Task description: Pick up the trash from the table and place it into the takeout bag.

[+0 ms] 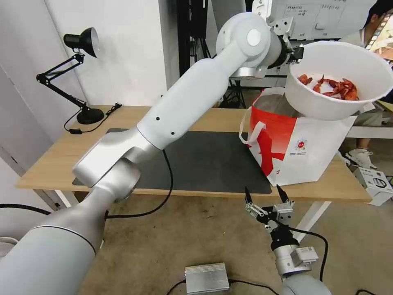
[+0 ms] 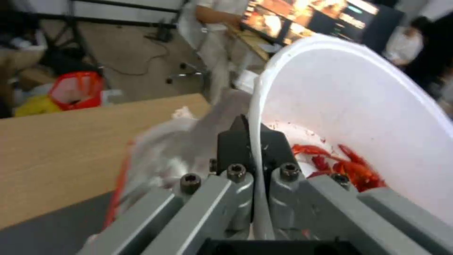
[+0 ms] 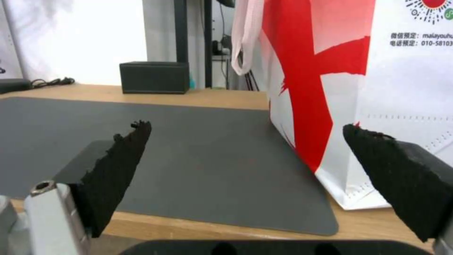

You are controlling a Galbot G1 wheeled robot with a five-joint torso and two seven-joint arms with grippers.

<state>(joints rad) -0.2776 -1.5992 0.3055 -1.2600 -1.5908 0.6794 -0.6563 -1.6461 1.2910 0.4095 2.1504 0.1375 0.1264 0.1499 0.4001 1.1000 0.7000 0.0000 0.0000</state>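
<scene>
My left gripper (image 1: 298,54) is shut on the rim of a white round bowl (image 1: 342,88) of red crayfish shells (image 1: 332,87), the trash in hand. The bowl hangs tilted above the mouth of the red-and-white takeout bag (image 1: 292,145). In the left wrist view the black fingers (image 2: 230,148) pinch the bowl's rim (image 2: 258,117), with shells (image 2: 351,166) inside and the bag's silver lining (image 2: 175,148) below. The bag stands at the right end of the light-wood table (image 1: 49,157). My right gripper (image 1: 265,194) waits open, just in front of the table's front edge, facing the bag (image 3: 330,88).
A dark grey mat (image 1: 204,164) covers the middle of the table. A black desk lamp (image 1: 77,73) stands at the back left with its cable. A black box (image 3: 155,77) sits on the table's far side. A grey metal box (image 1: 206,277) lies on the floor.
</scene>
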